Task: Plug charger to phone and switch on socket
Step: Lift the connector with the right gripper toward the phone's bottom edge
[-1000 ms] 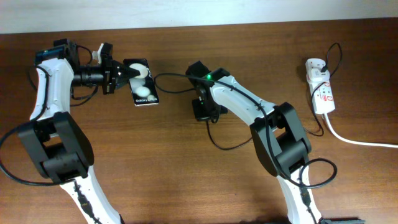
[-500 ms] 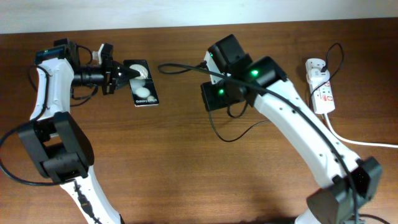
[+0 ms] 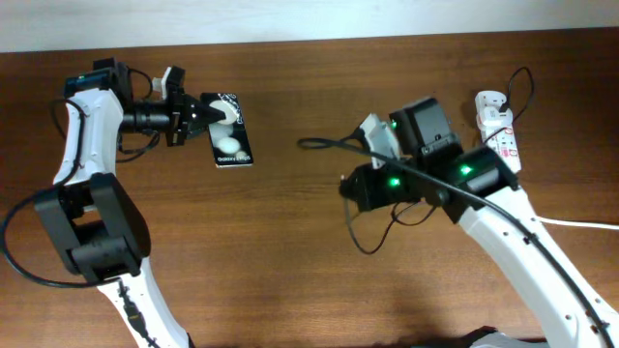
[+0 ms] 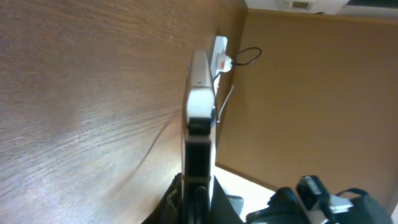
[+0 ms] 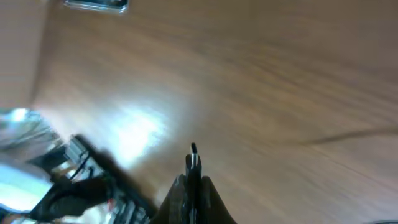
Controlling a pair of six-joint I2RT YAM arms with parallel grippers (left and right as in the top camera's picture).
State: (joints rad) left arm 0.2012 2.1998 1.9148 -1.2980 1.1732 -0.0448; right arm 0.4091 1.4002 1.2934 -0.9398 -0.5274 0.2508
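Observation:
The phone [image 3: 233,137], black with white spots and "Galaxy" text, is held up in the air at the far left with its top end in my left gripper [image 3: 199,113], which is shut on it. In the left wrist view the phone [image 4: 199,106] shows edge-on between the jaws [image 4: 198,190]. My right gripper [image 3: 350,147] is mid-table, shut on the charger [image 3: 317,144]. The connector tip [image 5: 193,149] pokes out of the jaws [image 5: 194,177] and points left towards the phone [image 5: 96,5], well apart from it. The white socket [image 3: 500,135] lies at the far right.
The charger cable loops on the table under my right arm [image 3: 372,237]. The socket's thick white cord [image 3: 566,221] runs off to the right edge. The socket also shows far off in the left wrist view [image 4: 219,55]. A pale wall edge runs along the back of the table.
My right arm has swung right and back from the phone, carrying the charger end with it. My left gripper has shifted the phone slightly right and turned it a little.

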